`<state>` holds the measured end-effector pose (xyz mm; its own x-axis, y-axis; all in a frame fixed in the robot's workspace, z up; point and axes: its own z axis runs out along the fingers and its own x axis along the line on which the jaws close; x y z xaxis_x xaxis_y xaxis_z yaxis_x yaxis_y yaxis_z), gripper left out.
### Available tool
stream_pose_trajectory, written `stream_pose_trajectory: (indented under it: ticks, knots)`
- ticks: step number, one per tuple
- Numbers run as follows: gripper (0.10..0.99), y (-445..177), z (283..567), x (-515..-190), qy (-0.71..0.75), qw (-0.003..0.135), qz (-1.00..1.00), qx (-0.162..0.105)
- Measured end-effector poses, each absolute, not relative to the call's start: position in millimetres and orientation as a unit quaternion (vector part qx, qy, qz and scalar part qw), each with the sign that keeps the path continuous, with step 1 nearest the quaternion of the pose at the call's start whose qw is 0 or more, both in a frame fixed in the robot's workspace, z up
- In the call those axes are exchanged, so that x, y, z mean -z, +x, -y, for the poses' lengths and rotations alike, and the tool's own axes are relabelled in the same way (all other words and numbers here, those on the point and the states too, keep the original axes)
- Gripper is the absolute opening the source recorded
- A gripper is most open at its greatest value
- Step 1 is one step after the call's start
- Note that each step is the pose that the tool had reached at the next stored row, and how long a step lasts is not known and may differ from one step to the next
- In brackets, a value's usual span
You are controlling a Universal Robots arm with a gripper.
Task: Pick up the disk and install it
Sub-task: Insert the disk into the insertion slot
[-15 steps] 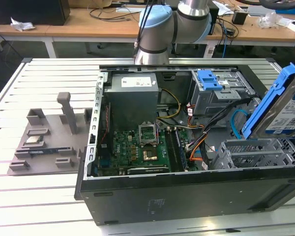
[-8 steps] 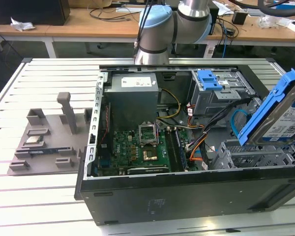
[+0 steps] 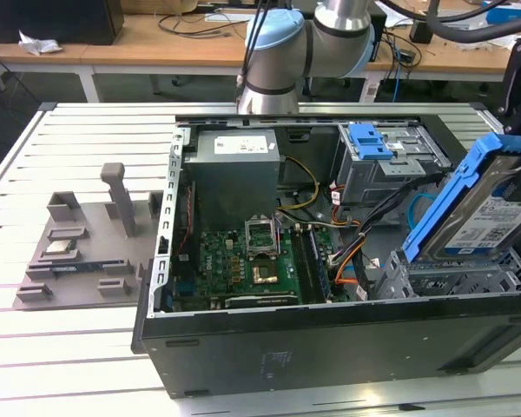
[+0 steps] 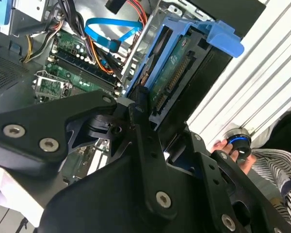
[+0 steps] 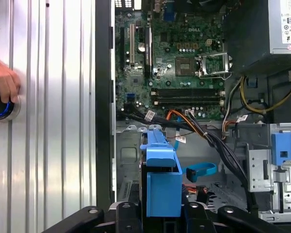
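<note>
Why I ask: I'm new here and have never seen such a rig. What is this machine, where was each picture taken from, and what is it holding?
It is a robot arm working over an open computer case that lies on a slatted table. The exterior view comes from a camera standing off the arm. Both wrist views come from cameras riding on the arm, looking along its tool into the case. The tool grips the disk, a silver drive in a blue frame, held tilted above the drive cage at the exterior view's right. Inside lie a green motherboard and a grey power supply. A grey tray of parts sits beside the case, and a person's hand rests on a blue-ringed button.
</note>
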<state>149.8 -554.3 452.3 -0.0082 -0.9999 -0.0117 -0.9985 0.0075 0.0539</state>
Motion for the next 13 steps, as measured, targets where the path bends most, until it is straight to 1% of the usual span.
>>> stream_pose_trajectory:
  ticks: [4,13]
  knots:
    - [0.365,149.7,549.6,-450.1,0.705,0.015,0.709,0.023]
    - [0.365,152.5,549.1,-442.3,0.706,0.017,0.708,0.021]
